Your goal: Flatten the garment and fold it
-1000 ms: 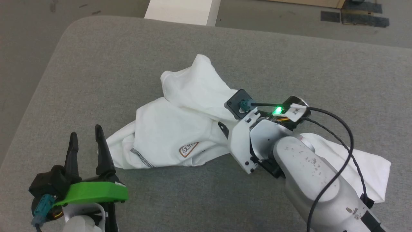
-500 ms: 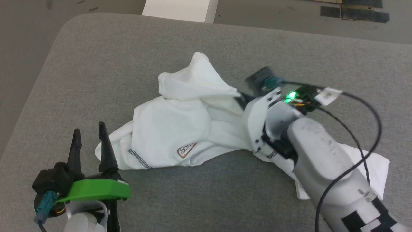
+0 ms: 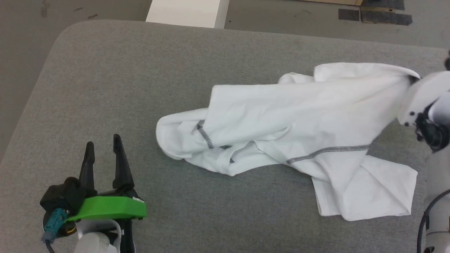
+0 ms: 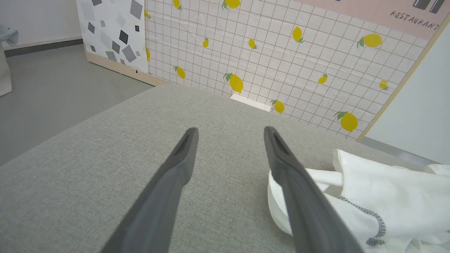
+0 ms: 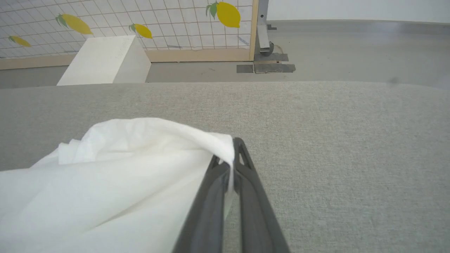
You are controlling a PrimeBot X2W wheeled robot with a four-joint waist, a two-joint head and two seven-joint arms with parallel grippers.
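The garment, a white shirt with dark grey stitched seams, lies stretched from the middle to the right of the grey padded table. Its upper right edge is lifted off the table, and my right gripper is shut on that edge at the far right. In the right wrist view the fingertips pinch a fold of the garment. My left gripper stands open at the lower left, apart from the cloth. In the left wrist view the open left gripper has the garment just right of its right finger.
A rigid white box stands on the floor beyond the table's far edge, also seen as the white box. A lemon-patterned panel lines the back. Dark tape patches mark the floor.
My right gripper shut on the garment's edge and pulled it far to the right, drawing the bunched cloth out long. The logo patch turned out of sight. The left arm stayed put.
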